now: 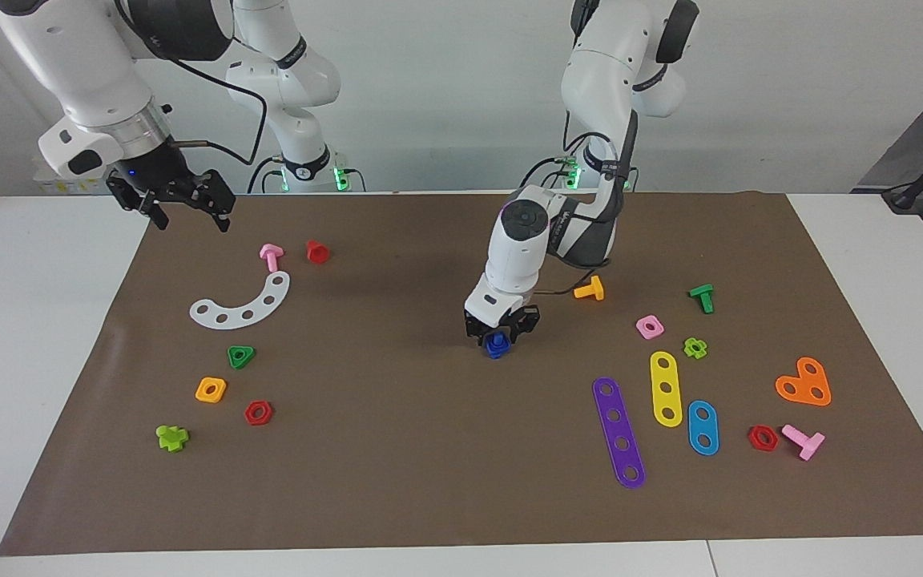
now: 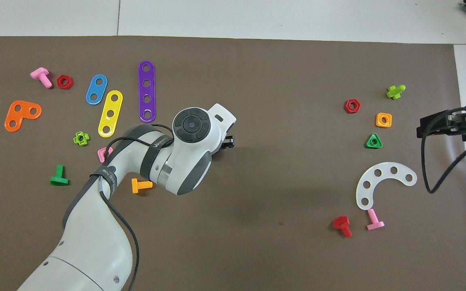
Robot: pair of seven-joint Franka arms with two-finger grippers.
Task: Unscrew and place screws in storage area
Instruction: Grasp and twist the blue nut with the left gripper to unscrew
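Left gripper (image 1: 501,328) is closing around the blue bolt (image 1: 497,345) low over the brown mat's (image 1: 397,449) middle. Right gripper (image 1: 183,204), fingers spread, waits above the middle of the mat's right edge.

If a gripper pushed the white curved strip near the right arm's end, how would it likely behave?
The white curved strip lies flat on the brown mat, so it would probably slide or pivot rather than roll or tip. It looks like thin plastic with five holes, so likely light and perhaps slightly flexible. Lying so flat, it may be awkward to pinch from above.
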